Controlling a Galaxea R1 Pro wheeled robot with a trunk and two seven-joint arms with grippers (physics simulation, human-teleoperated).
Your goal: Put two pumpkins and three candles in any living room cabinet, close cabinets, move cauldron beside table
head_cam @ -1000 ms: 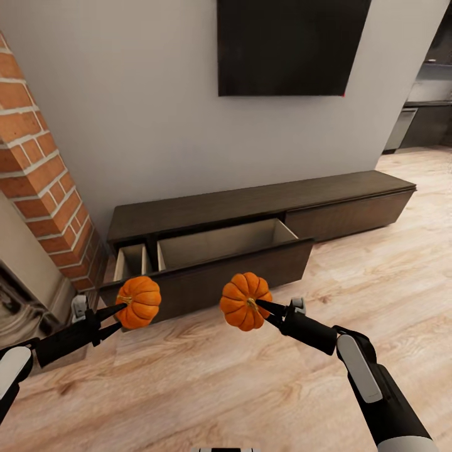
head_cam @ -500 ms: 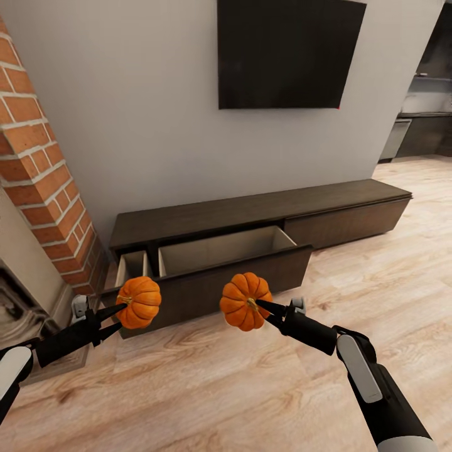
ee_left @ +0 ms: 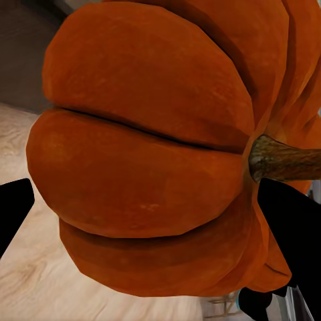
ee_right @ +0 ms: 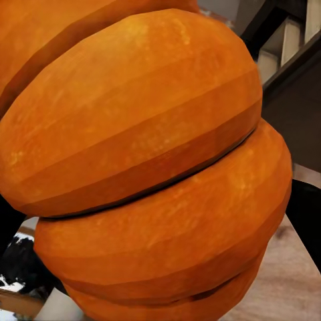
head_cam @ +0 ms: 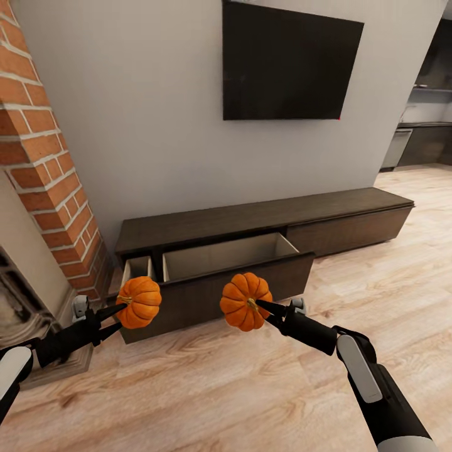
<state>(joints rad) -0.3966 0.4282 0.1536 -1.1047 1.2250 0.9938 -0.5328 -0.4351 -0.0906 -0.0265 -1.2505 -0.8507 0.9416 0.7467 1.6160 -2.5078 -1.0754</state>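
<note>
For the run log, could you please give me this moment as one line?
left pincer: shut on left pumpkin | right pincer: shut on right pumpkin | cabinet: drawer open, visible part empty

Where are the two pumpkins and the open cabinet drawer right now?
left pumpkin (head_cam: 139, 302): head view, on its ribbed orange side.
right pumpkin (head_cam: 242, 302): head view, on its orange body beside the stem.
open cabinet drawer (head_cam: 220, 254): head view, on its pale inner back wall.

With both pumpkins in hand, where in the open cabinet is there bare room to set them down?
The wide drawer compartment in the cabinet looks bare, bordered by its dark front panel and the divider. The narrow compartment beside the brick column is tighter. Left gripper holds the left pumpkin; right gripper holds the right pumpkin.
</note>
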